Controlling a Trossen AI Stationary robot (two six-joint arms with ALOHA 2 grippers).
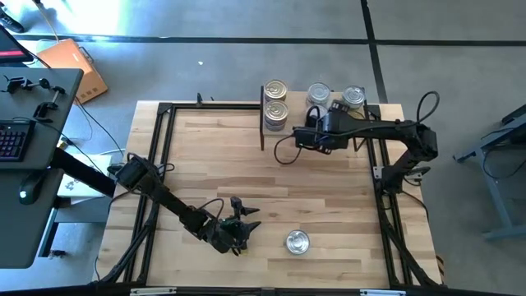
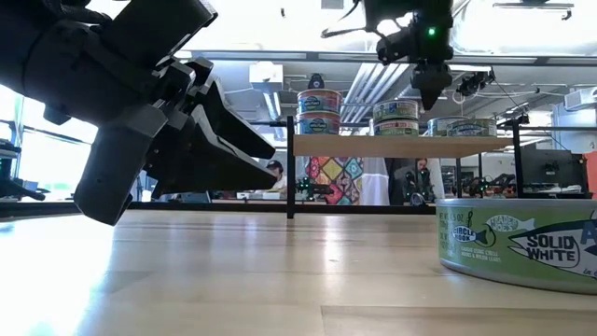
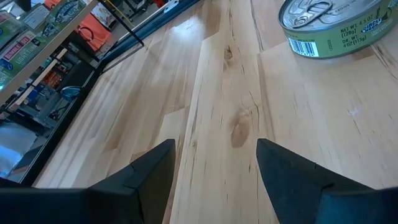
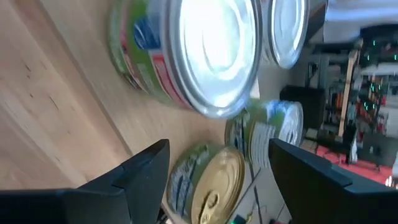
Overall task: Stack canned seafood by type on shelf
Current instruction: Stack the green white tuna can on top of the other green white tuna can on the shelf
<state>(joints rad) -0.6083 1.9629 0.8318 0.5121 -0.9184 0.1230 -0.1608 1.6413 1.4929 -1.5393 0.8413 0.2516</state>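
The counter carries the shelf at its far edge, with tins stacked on it. The right gripper hovers over them, fingers apart, empty. The left gripper, also apart, waits near a lone tin.

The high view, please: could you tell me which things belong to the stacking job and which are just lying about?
Job:
- tins on the shelf
- shelf
- lone tin on the table
- left gripper, fingers open, near that tin
- right gripper, fingers open, at the shelf

Lying about:
- cardboard box on the floor
- keyboard on the side desk
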